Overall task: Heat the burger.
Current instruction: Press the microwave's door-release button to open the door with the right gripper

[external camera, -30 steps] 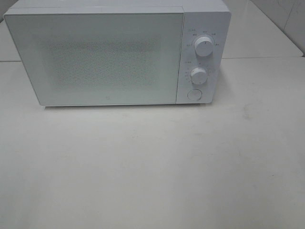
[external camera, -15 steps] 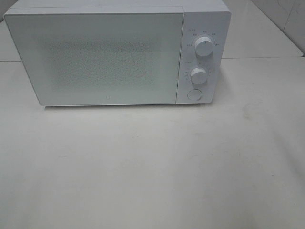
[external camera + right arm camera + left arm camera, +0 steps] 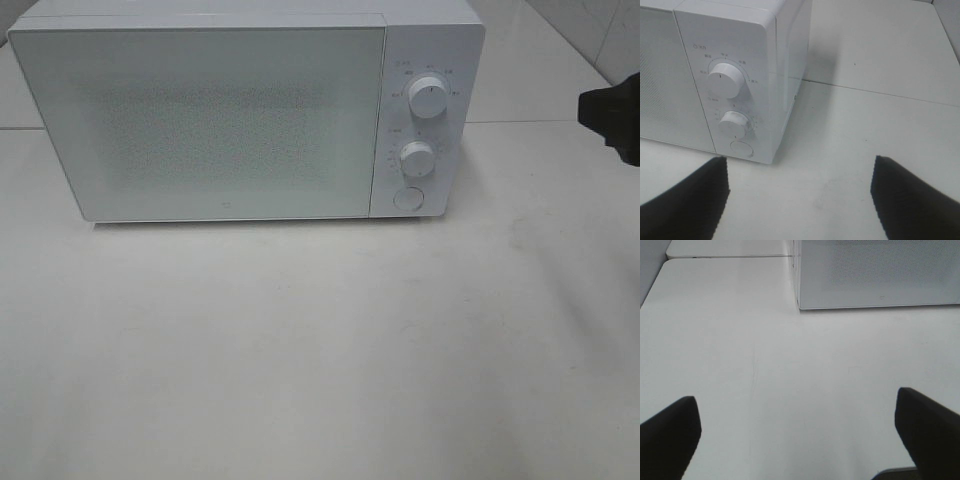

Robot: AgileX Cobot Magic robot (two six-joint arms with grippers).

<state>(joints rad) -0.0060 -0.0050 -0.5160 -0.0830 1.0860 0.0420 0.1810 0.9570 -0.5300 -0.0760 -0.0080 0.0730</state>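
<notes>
On the white tabletop (image 3: 320, 350) stands a white microwave (image 3: 430, 40) with its door (image 3: 200, 120) closed flush and its control panel on the right: an upper knob (image 3: 428, 98), a lower knob (image 3: 417, 158) and a round button (image 3: 406, 197) beneath them. No view shows the burger. Whether it sits behind the frosted door cannot be told, as the door hides the inside. The right gripper (image 3: 800, 175) hangs above the table off the microwave's panel corner, jaws spread wide and holding nothing. It seems placed to reach the controls or the door release. A dark part of the right arm (image 3: 612, 120) shows at the high view's right edge. The left gripper (image 3: 797, 407) hovers well back over bare table near the door's far corner, jaws also wide and holding nothing, apparently keeping out of the way.
</notes>
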